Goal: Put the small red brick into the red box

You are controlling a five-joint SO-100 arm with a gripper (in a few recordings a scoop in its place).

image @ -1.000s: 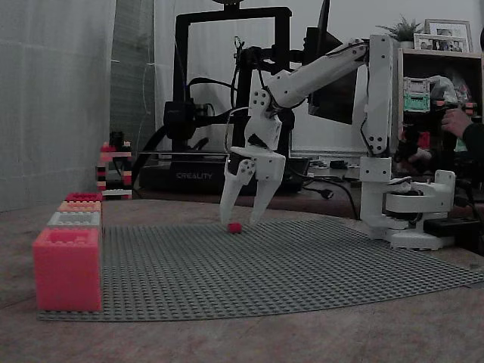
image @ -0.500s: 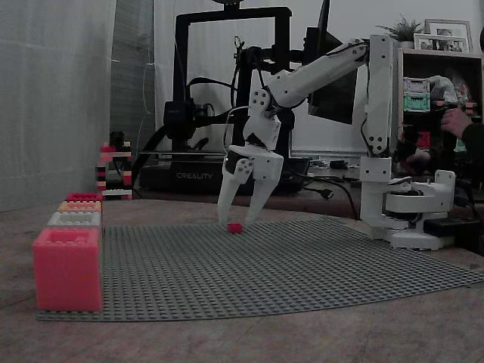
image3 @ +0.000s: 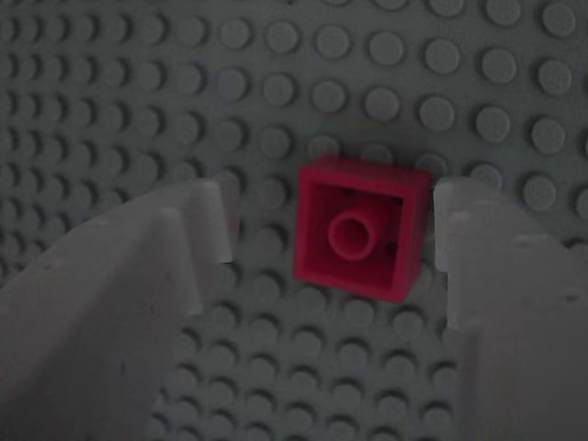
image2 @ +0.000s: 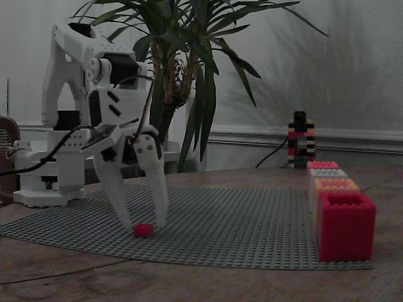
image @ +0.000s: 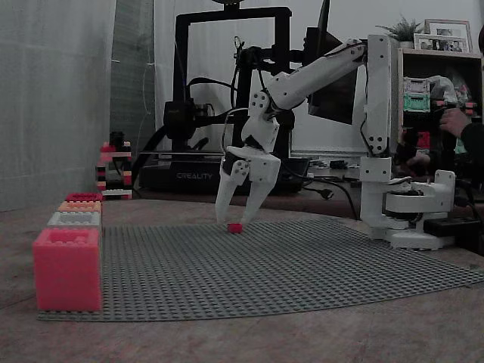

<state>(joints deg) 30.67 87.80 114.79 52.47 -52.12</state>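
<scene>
Lowered a touch, the gripper (image3: 331, 248) straddles the small red brick (image3: 361, 227), fingers apart; closing comes next, before carrying.

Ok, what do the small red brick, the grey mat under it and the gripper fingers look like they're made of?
Small red brick: looks like hard moulded plastic, smooth with a slight sheen; its hollow underside with a central tube faces up.
Grey studded baseplate: likely the same rigid plastic, matte, covered in even rows of round studs.
Gripper fingers: white, matte, stepped edges; probably printed plastic, though the dim light leaves that open.
</scene>
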